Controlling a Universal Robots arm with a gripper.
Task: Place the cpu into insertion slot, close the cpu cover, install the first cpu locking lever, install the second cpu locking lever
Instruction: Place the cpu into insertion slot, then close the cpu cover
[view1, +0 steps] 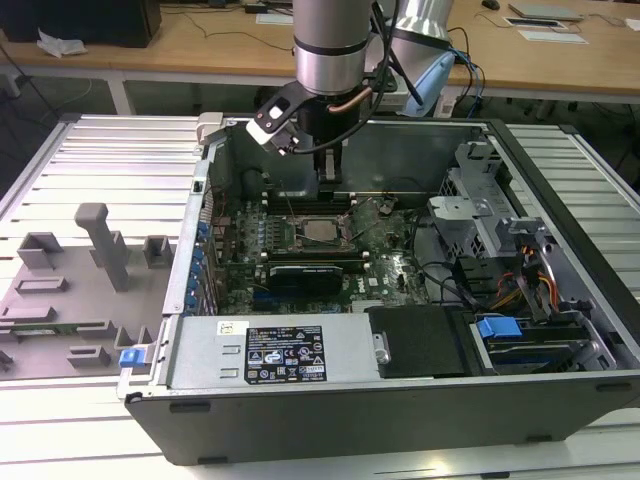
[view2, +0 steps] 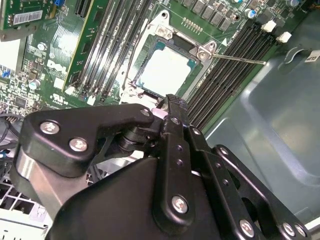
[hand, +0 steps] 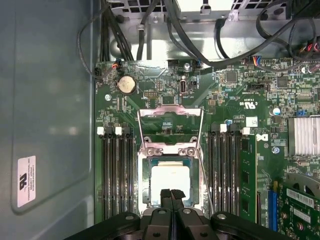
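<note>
The cpu (hand: 170, 181) lies flat in its socket on the green motherboard, its pale metal top showing; it also appears in the second wrist view (view2: 167, 70) and the exterior view (view1: 320, 231). The cpu cover (hand: 170, 111), a silver frame plate, is swung open away from the socket. Two thin wire locking levers (hand: 139, 135) (hand: 204, 170) stand released along the socket's sides; one lever (view2: 240, 59) sticks out over the memory slots. My gripper (hand: 172, 192) hangs just above the socket's edge, its black fingertips pressed together with nothing between them. It also shows in the exterior view (view1: 330, 185).
The motherboard sits inside an open computer case (view1: 560, 150). Memory slots (hand: 117, 175) flank the socket on both sides. Black cables (hand: 200, 45) run beyond the board. A drive cage (view1: 480, 190) and power supply (view1: 270, 350) stand nearby, and a grey fixture tray (view1: 70, 290) lies at the exterior view's left.
</note>
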